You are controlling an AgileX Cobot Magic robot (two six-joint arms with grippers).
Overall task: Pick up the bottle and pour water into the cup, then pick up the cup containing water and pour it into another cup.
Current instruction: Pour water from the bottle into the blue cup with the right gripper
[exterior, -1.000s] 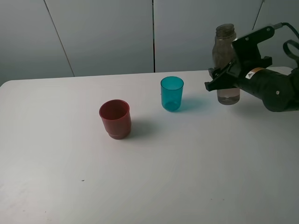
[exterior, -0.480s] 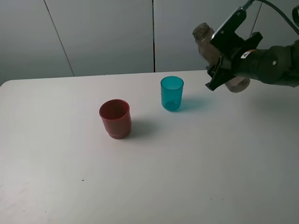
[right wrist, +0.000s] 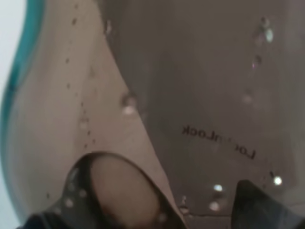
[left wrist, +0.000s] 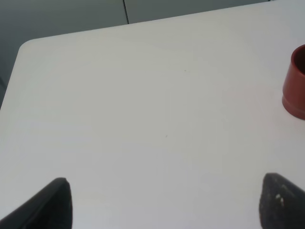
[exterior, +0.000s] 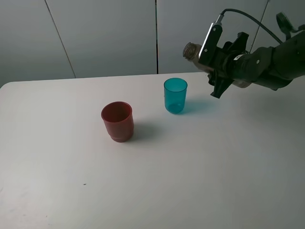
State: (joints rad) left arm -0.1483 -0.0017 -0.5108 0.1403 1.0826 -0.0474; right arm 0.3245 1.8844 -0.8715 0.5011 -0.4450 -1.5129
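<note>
The smoky grey-brown bottle (exterior: 192,51) hangs in the air, tipped about halfway to level, with its open mouth pointing left, above and just right of the teal cup (exterior: 175,95). My right gripper (exterior: 218,72) is shut on the bottle's body. In the right wrist view the bottle (right wrist: 200,95) fills the frame, with droplets inside and a teal streak at one edge. No water stream shows. The dark red cup (exterior: 117,120) stands upright left of the teal one, and its side also shows in the left wrist view (left wrist: 296,83). My left gripper (left wrist: 167,205) is open over bare table.
The white table (exterior: 190,167) carries only the two cups. Its far edge runs close behind the teal cup, with grey wall panels beyond. The right arm's cable loops above the bottle.
My right gripper has lifted the bottle off the table, carried it up and left, and tipped it from upright to about halfway to level. Both cups stayed put.
</note>
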